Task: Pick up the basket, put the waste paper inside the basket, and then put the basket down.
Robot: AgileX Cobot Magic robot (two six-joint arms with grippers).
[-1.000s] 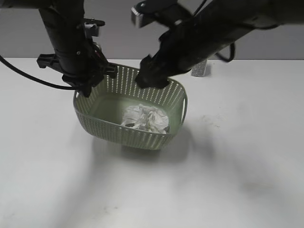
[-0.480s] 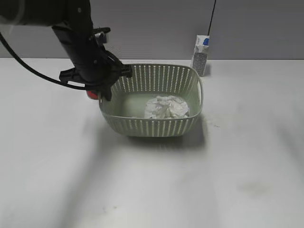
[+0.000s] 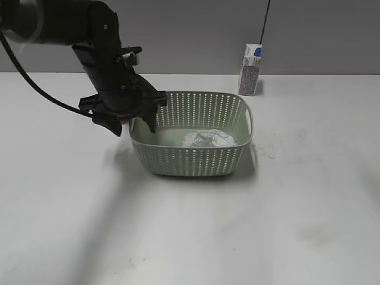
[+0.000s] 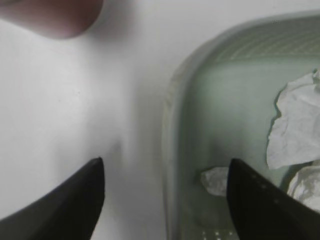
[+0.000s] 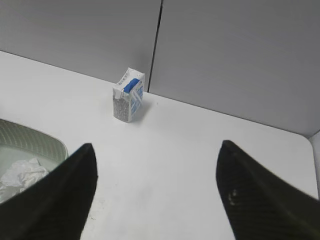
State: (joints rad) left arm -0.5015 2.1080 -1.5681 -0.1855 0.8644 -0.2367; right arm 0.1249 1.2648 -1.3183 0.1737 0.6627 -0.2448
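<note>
The pale green slotted basket [image 3: 196,160] stands level on the white table. Crumpled white waste paper [image 3: 208,138] lies inside it. My left gripper [image 3: 133,122] is open at the basket's left wall, one finger outside and one inside. In the left wrist view the gripper [image 4: 162,162] straddles the basket's rim [image 4: 170,125] without closing on it, and waste paper [image 4: 295,130] lies on the basket floor. My right gripper [image 5: 156,144] is open and empty above bare table. It is out of the exterior view, and its own view shows the basket's corner [image 5: 42,141] with paper [image 5: 22,175].
A small white-and-grey carton with a blue top [image 3: 250,69] stands upright behind the basket near the grey wall, and it also shows in the right wrist view [image 5: 128,101]. A blurred reddish object [image 4: 55,17] lies left of the basket.
The right arm has left the exterior view. The basket has moved right, levelled and come down onto the table. My left gripper now stands open around the rim.
</note>
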